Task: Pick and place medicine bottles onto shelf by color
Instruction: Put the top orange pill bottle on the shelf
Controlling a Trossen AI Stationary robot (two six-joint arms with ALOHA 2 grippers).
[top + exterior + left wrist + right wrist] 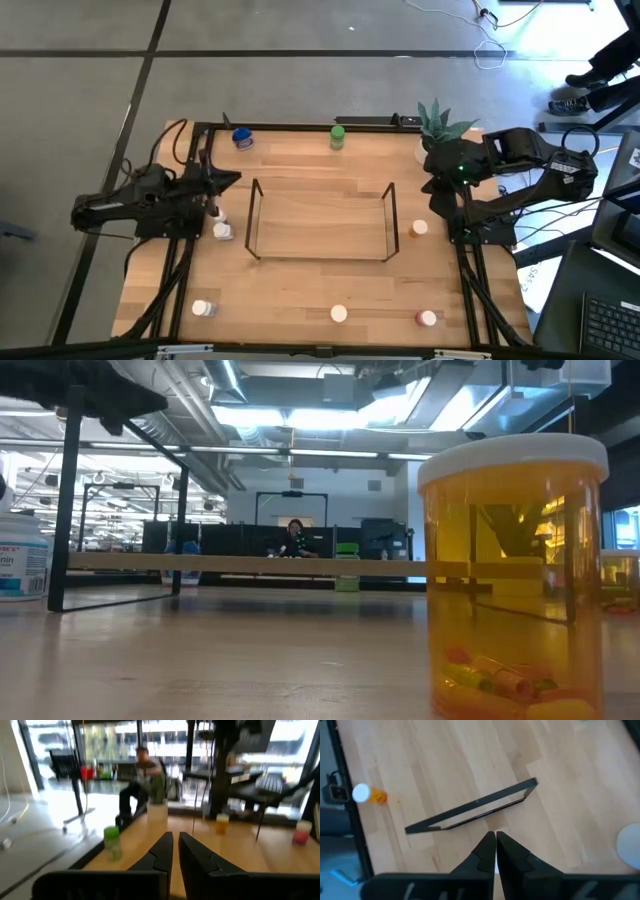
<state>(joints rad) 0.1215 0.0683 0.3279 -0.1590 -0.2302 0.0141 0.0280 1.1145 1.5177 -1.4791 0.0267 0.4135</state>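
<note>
The wire shelf (320, 220) stands mid-table. Bottles stand apart around it: blue-capped (242, 138) and green-capped (338, 136) at the far edge, two white-capped ones (222, 231) left of the shelf, an orange one (418, 228) right of it, and white (203, 308), white-capped (339, 314) and pink-red (427, 318) ones at the near edge. My left gripper (232, 180) is shut and empty just left of the shelf, and shows in its wrist view (176, 840). My right gripper (495, 840) is shut and empty above the table, right of the shelf.
A green plant in a white pot (440, 125) stands at the far right corner, close to my right arm. A black frame (300, 126) edges the table. A person (142, 775) sits beyond the table's far side. The low view shows the orange bottle (515, 570) close up.
</note>
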